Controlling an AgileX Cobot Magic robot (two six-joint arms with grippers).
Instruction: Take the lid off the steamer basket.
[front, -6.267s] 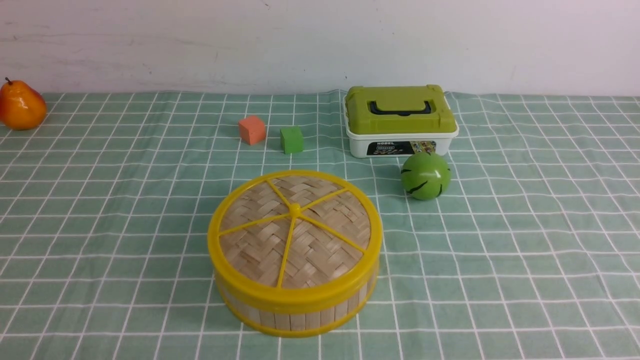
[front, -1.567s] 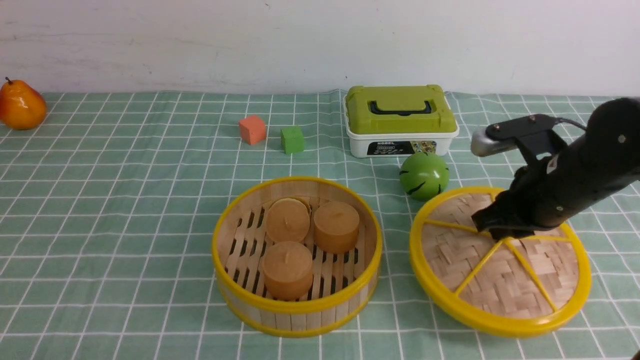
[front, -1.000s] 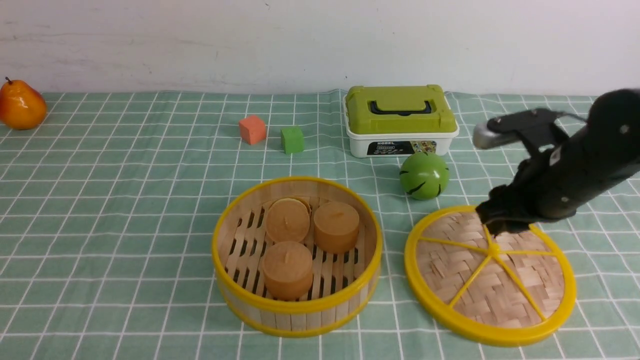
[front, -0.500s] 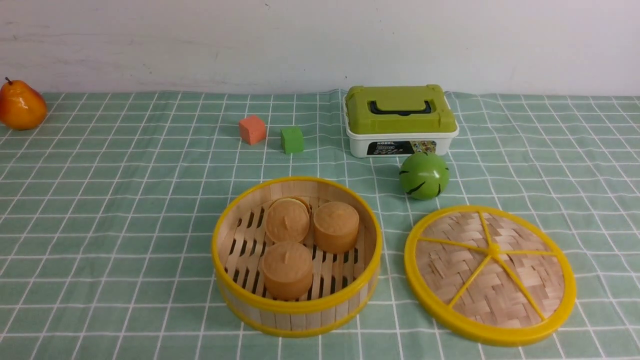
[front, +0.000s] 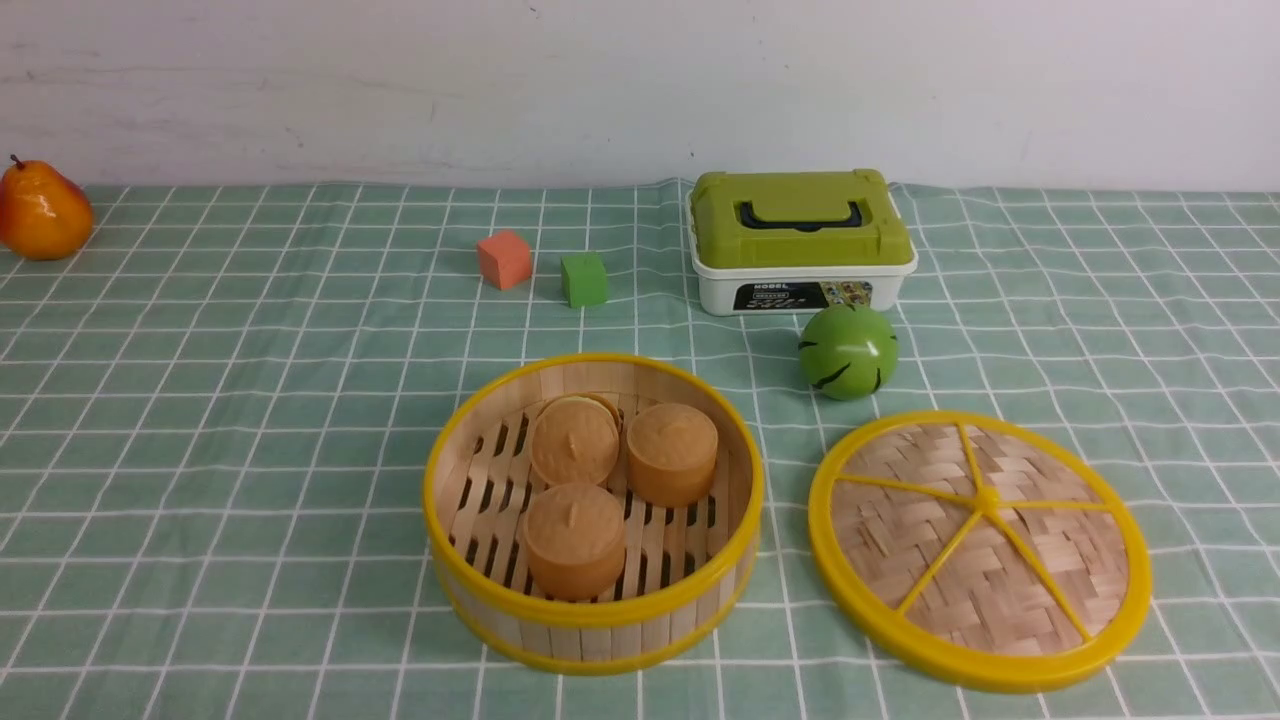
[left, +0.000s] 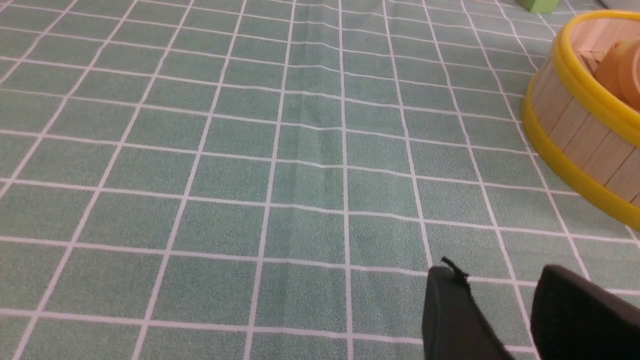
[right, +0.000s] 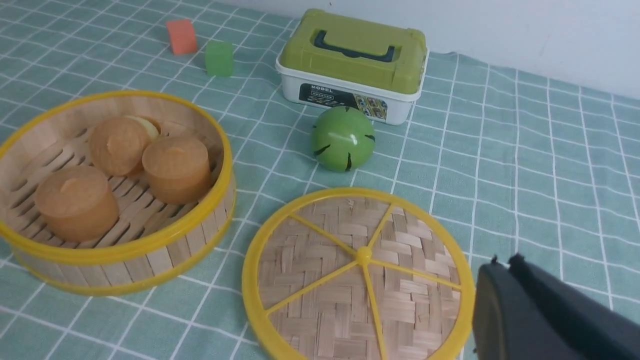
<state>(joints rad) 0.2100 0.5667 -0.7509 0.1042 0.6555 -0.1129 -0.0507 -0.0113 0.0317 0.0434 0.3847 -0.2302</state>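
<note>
Bamboo basket (front: 590, 612) holds three cakes (front: 573, 538); lid (front: 980, 555) lies just beside, apart. I see right gripper (right: 504, 261) closed empty, left gripper (left: 495, 274) parted.

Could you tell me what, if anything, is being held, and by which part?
Nothing: the right gripper is shut empty, the left gripper empty; the lid lies free.

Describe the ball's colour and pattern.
Glossy green ball with short black streaks; clearest in the right wrist view.

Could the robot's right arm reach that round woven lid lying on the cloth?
Probably yes. The lid lies flat well below the right claw, with nothing on it or in between.
</note>
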